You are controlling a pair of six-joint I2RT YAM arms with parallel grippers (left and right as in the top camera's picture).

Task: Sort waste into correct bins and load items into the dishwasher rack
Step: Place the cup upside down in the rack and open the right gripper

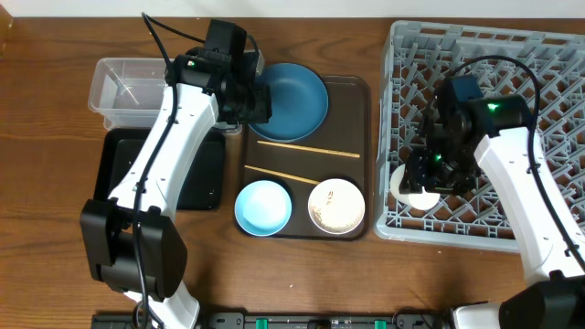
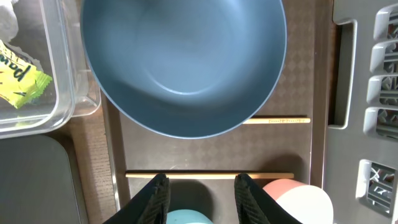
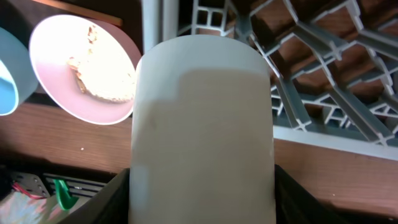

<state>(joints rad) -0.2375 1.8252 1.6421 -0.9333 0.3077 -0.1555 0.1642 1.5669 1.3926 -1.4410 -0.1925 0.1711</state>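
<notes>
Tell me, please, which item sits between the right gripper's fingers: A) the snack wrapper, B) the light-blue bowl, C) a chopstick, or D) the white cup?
D: in the right wrist view the white cup fills the gap between the dark fingers of the right gripper, beside the grey rack.

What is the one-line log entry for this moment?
left hand: open, by large dark-blue round plate | right hand: shut on small white cup, at grey plastic rack edge
</notes>
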